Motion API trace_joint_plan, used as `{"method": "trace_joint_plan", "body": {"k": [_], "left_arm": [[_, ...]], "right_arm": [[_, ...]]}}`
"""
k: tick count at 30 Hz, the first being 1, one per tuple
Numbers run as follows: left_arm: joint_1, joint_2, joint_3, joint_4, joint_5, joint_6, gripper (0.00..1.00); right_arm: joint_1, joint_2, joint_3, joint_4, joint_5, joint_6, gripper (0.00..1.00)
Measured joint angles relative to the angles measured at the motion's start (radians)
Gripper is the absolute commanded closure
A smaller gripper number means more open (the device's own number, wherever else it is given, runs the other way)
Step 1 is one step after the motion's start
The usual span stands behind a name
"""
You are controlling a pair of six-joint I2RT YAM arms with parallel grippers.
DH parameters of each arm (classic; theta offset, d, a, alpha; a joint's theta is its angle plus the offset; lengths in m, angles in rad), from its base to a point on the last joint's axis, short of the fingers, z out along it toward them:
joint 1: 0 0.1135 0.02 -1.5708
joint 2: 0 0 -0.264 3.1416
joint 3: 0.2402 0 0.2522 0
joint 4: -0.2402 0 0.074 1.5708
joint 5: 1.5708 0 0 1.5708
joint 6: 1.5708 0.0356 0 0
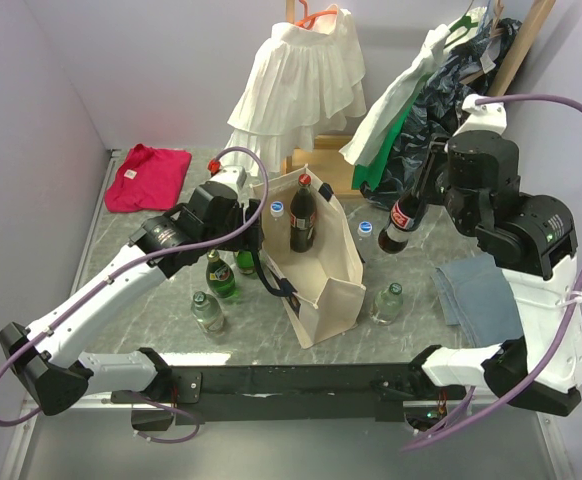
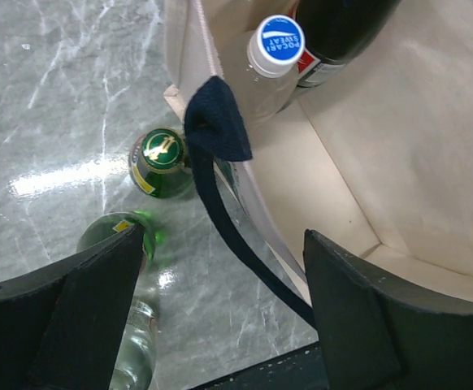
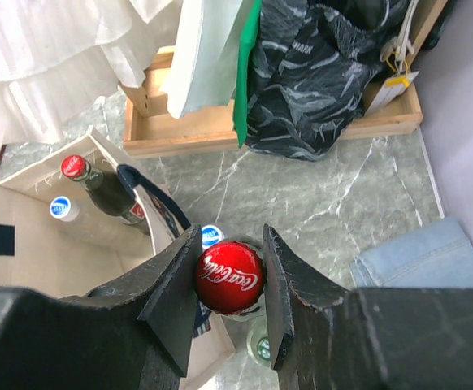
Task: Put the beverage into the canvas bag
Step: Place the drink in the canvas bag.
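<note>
Canvas, cream with navy straps: the bag [image 1: 323, 305] stood open-mouthed in the middle of the table, taller than every bottle around it. The right gripper [image 3: 230, 280] was half closed on the neck of a cola bottle [image 1: 402, 225], one finger on each side just under the red cap, so the bottle hung cap-up and close to vertical, its base swung a little towards the near edge.

What mattered was the sideways offset. The hanging bottle was off the bag's right wall, near it but outside, so the opening lay to the robot's left of it. The right arm was plainly the nearer one, since it already had the drink. To my eye the coming move called for a carry leftward over the right-hand rim, then a straight drop with the bottle kept upright. Whether its base was high enough to pass the rim I couldn't judge.

A second cola bottle [image 1: 302, 215] and a clear bottle with a blue and white cap [image 2: 279, 41] already stood at the far end of the bag, leaving its near end free.

Over at the bag's left rim the left gripper [image 2: 223, 268] had its fingers spread wide, holding nothing, the navy strap [image 2: 216, 130] running loose between them.
</note>
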Motion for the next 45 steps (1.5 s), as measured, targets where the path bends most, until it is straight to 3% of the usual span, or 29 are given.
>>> {"method": "trace_joint_plan", "body": {"k": [7,24,45], "left_arm": [[0.000,-0.002,0.000,0.002,0.031,-0.001,0.30],[0.000,-0.006,0.000,0.002,0.037,-0.007,0.35],[0.000,-0.007,0.000,0.007,0.039,-0.024,0.40]], "right_arm": [[0.000,0.018,0.023,0.011,0.008,-0.025,1.00],[0.000,0.090,0.138,0.021,-0.011,-0.074,1.00],[0.000,0.139,0.224,0.033,-0.227,-0.080,1.00]]}}
